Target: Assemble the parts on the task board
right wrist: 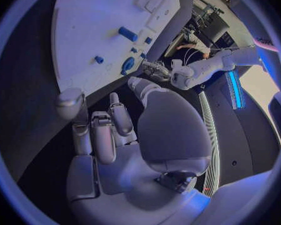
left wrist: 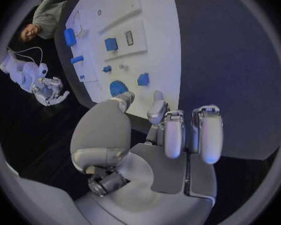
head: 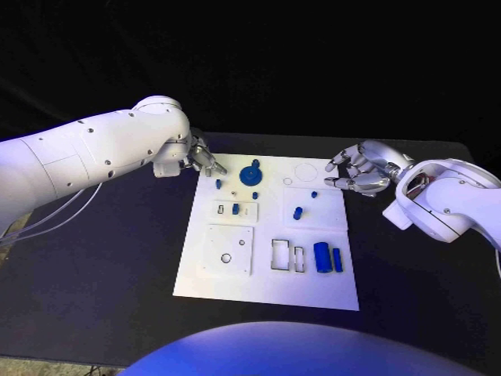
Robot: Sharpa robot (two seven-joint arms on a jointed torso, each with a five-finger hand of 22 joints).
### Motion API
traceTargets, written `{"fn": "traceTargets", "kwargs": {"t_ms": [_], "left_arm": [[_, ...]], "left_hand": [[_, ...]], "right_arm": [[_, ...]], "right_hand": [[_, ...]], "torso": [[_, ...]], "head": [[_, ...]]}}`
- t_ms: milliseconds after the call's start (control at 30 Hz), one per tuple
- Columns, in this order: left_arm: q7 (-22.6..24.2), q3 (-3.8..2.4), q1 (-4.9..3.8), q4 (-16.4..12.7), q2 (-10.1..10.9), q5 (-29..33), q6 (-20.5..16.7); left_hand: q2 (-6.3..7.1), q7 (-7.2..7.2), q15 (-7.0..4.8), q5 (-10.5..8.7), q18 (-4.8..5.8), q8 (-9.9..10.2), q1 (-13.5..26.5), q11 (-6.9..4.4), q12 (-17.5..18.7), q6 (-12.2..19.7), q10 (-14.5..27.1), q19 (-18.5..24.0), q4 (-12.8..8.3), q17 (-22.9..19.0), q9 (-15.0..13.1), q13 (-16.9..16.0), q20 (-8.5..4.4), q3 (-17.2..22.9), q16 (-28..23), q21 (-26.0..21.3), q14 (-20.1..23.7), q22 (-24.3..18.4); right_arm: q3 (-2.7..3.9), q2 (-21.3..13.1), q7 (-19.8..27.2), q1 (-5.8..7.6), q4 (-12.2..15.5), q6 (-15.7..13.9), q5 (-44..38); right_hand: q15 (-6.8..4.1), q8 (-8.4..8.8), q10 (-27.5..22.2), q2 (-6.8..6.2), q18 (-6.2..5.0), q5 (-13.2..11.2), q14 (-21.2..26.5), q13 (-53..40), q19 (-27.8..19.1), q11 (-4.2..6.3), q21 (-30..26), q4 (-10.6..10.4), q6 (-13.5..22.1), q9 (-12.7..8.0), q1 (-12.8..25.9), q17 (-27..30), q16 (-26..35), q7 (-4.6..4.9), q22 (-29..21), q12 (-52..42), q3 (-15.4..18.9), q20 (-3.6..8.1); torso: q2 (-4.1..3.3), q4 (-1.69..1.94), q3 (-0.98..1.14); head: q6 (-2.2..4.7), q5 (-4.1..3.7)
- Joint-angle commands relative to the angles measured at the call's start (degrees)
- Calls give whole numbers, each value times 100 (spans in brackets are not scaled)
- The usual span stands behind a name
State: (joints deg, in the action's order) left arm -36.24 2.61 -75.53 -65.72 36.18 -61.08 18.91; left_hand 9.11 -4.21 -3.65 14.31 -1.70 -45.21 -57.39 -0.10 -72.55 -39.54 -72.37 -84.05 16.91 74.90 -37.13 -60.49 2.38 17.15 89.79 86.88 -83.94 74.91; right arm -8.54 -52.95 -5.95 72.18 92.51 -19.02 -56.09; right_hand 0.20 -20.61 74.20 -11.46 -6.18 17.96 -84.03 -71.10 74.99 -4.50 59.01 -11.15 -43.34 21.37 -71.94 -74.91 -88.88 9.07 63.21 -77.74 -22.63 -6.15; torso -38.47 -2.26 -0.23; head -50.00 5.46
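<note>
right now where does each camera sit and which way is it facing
Head view: on the robot's head, looking down at the task board, left hand and right hand at its far corners.
Left wrist view: behind the left hand, facing along the board.
Right wrist view: behind the right hand, facing across the board.
All share the round blue part.
</note>
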Motion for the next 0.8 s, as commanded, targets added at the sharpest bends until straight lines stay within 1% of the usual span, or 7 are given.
{"fn": "traceTargets", "kwargs": {"t_ms": [33, 100, 167, 333, 567, 733, 800], "left_arm": [[75, 3, 7, 17, -31, 76, 291], [77, 7, 11, 21, -42, 103, 343], [81, 11, 16, 23, -52, 138, 388], [85, 23, 31, 38, -75, 234, 457], [101, 41, 46, 46, -94, 296, 490], [117, 47, 50, 37, -104, 353, 487], [117, 49, 51, 33, -107, 371, 475]], "left_hand": [[-58, -28, 36, 48, 78, 11, 26, 21, 11, 15, 35, -432, -12, 1510, 12, 8, 53, -43, 21, -37, -606, 1253], [-85, -28, 38, 156, 78, 2, 3, 23, 9, 8, 43, -432, -14, 1510, 28, 8, 55, -53, 21, -39, -606, 1254], [-120, -20, 36, 374, 77, -31, -58, 18, 0, -31, 45, -431, -17, 1510, 42, 5, 55, -51, 21, -42, -606, 1254], [-169, -4, 27, 533, 80, -83, -135, 5, -11, -86, 43, -436, -21, 1510, 46, 0, 50, -33, 21, -32, -606, 1264], [-206, 3, 22, 598, 79, -102, -191, -2, -13, -102, 43, -434, -25, 1510, 52, 1, 45, -9, 21, -37, -606, 1261], [-279, 17, 13, 613, 79, -127, -286, -14, -22, -123, 36, -435, -28, 1510, 59, -6, 38, 46, 21, -36, -606, 1264], [-316, 24, 7, 577, 80, -137, -345, -20, -26, -127, 32, -437, -29, 1510, 65, -9, 33, 84, 21, -33, -606, 1267]], "right_arm": [[0, 4, 41, -4, 7, 28, -21], [0, 5, 41, -5, 7, 29, -21], [0, 6, 41, -5, 7, 30, -21], [0, 7, 39, -5, 5, 30, -21], [0, 10, 38, -5, 3, 30, -21], [0, 15, 39, -5, -1, 32, -21], [0, 17, 38, -6, -3, 33, -21]], "right_hand": [[-5, -35, -21, 12, -107, 16, -498, 8, -43, 16, -16, -40, 53, 7, 27, -1188, 30, 0, -1, -2, -3, 4], [-5, -36, -19, 12, -107, 20, -498, 5, -44, 16, -19, -40, 54, 7, 25, -1189, 29, 0, -3, -4, -5, 4], [-6, -36, -18, 12, -108, 22, -499, 4, -44, 16, -21, -40, 54, 7, 23, -1190, 29, 0, -4, -5, -6, 4], [-6, -38, -14, 14, -107, 32, -499, 0, -43, 16, -20, -40, 54, 8, 18, -1192, 28, 0, -2, -8, -10, 4], [-6, -38, -14, 14, -107, 32, -499, 0, -43, 16, -20, -40, 54, 8, 18, -1192, 28, 0, -2, -8, -10, 4], [-6, -41, -16, 15, -109, 43, -497, 2, -46, 16, -28, -41, 54, 8, 14, -1185, 32, 0, -8, -8, -13, 4], [-6, -41, -16, 15, -109, 43, -497, 2, -46, 16, -28, -41, 54, 8, 14, -1185, 32, 0, -8, -8, -13, 4]], "torso": [[3, 0, 5], [4, -1, 6], [6, -1, 7], [4, -1, 4], [7, 4, 7], [8, 3, 6], [8, 4, 8]], "head": [[0, -10], [0, -10], [0, -7], [0, -14], [0, -27], [0, -19], [0, -20]]}}
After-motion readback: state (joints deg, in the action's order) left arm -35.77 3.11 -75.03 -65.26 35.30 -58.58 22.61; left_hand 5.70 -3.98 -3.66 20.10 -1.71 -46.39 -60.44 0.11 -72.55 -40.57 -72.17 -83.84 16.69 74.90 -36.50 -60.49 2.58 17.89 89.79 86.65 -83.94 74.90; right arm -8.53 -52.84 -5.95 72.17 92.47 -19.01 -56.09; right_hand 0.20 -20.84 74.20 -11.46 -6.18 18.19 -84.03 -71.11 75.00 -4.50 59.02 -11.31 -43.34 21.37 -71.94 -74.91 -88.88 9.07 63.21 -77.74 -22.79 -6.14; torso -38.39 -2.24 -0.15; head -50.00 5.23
